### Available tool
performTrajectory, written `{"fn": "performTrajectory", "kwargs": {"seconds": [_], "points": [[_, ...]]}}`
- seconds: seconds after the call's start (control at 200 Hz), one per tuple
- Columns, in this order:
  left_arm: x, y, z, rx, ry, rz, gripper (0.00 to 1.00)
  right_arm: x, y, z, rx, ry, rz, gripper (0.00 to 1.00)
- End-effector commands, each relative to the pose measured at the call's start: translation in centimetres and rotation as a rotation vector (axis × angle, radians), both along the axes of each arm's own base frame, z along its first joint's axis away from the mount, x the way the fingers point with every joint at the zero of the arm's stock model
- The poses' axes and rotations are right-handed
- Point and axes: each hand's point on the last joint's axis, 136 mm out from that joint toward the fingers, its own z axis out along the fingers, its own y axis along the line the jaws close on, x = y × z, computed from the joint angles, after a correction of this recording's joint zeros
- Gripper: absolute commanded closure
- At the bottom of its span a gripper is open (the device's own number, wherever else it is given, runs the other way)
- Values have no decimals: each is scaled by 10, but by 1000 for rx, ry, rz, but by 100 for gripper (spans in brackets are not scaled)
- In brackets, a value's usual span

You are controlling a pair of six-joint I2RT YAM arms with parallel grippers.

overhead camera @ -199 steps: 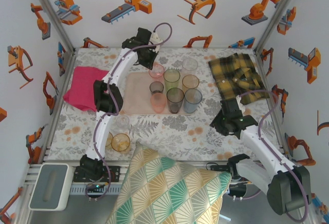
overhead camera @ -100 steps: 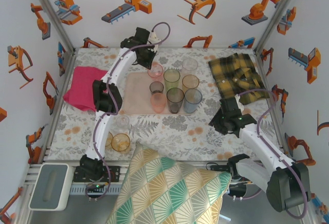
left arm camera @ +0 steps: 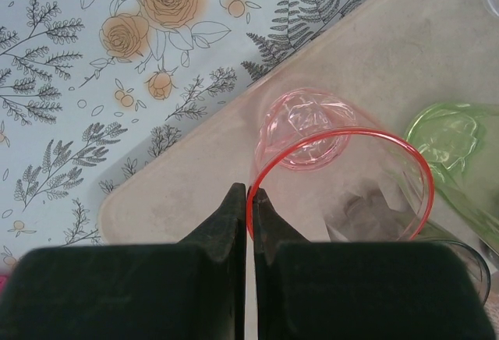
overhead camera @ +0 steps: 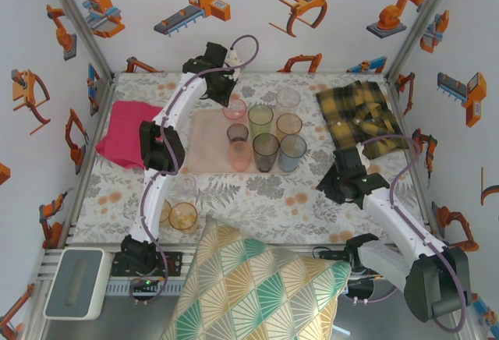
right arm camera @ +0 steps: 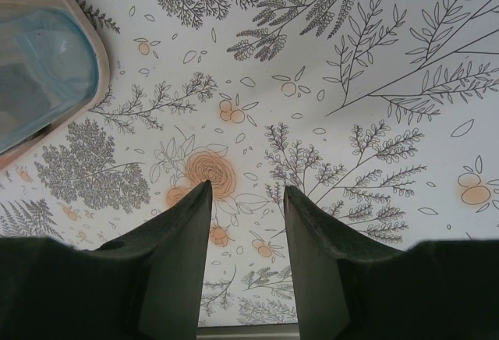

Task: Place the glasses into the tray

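- Where the floral tablecloth [right arm camera: 351, 83] lies flat, we see the right gripper [right arm camera: 246, 192] hover, its blunt black fingers spread and holding nothing.
- The matte, round-cornered tray [left arm camera: 179, 192] carries several translucent glasses [overhead camera: 265, 151].
- The left gripper [left arm camera: 248, 200] pinches the thin rim of the pink glass [left arm camera: 308, 125], which is upright over the tray, near its edge.
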Motion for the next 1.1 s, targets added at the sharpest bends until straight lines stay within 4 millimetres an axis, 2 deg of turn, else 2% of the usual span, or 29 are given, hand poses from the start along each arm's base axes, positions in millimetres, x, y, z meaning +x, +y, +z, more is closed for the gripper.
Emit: {"fn": "performTrajectory", "kwargs": {"seconds": [0.0,0.22,0.406,0.691,0.866,1.097], "points": [[-7,11,20,31,-20,-6,94,10,1,13,2,-42,3,58],[-8,11,19,32,-15,-9,94,10,2,13,9,-45,6,58],[-10,12,28,30,-26,-11,95,10,2,14,10,-47,9,58],[-15,24,31,61,-14,-17,95,12,4,12,15,-47,12,58],[-16,19,23,44,12,-13,94,13,6,10,26,-47,13,58],[-15,3,20,-4,28,-6,93,10,4,14,21,-49,11,58]]}}
